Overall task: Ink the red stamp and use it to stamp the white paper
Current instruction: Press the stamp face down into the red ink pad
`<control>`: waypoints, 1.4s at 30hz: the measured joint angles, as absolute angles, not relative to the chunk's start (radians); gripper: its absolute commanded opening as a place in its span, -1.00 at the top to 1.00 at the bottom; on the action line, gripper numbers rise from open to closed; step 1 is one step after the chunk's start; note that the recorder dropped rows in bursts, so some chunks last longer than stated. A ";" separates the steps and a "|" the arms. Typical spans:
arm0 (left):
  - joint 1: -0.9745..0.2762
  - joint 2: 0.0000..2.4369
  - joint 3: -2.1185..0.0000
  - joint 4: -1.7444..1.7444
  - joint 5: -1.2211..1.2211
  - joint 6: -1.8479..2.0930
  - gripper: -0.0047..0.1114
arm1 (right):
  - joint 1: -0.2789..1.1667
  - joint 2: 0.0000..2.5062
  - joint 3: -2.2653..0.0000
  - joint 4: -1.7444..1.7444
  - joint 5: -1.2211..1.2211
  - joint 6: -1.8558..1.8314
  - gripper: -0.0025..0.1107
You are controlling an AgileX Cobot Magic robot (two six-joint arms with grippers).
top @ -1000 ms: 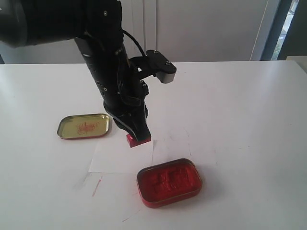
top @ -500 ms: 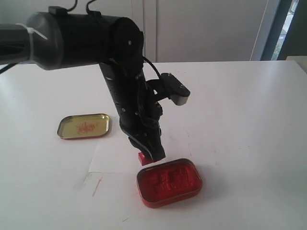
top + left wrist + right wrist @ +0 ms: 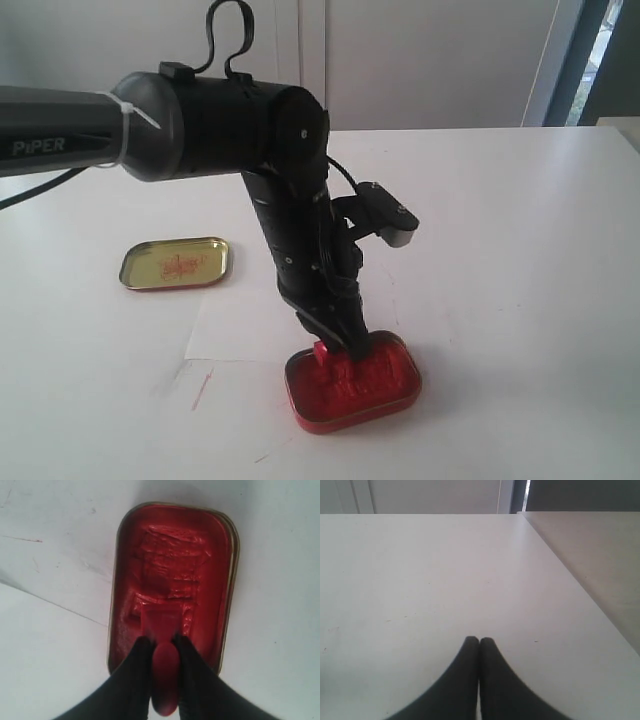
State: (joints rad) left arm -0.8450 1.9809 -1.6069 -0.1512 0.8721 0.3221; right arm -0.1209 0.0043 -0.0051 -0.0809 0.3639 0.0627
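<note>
My left gripper [image 3: 345, 345] [image 3: 163, 641] is shut on the red stamp [image 3: 323, 352] [image 3: 162, 625], clamping its round knob between the black fingers. The stamp's rectangular base is over the open red ink tin [image 3: 385, 385] [image 3: 205, 540], at the tin's left end in the exterior view. Whether the base presses the ink pad I cannot tell for sure. The white paper [image 3: 235, 325] lies flat on the table just left of the tin, behind the arm. My right gripper [image 3: 479, 641] is shut and empty over bare tabletop; the exterior view does not show it.
A gold tin lid [image 3: 176, 263] lies open side up at the left, beyond the paper. Faint red marks [image 3: 203, 388] streak the white table [image 3: 500, 230] near the paper's front corner. The table's right edge [image 3: 570, 575] shows in the right wrist view.
The left arm has carried the stamp from above the paper's right edge, forward and right, down to the red ink tin. The right gripper's earlier state is not shown.
</note>
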 measured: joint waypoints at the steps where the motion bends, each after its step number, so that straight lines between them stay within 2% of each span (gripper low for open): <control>1: -0.847 1.986 -1.607 -0.153 0.867 0.320 0.92 | -0.121 0.004 -0.005 -0.081 0.364 0.063 0.96; 42: -0.873 2.110 -1.618 -0.193 0.767 0.312 0.92 | -0.121 0.004 -0.005 -0.081 0.364 0.063 0.96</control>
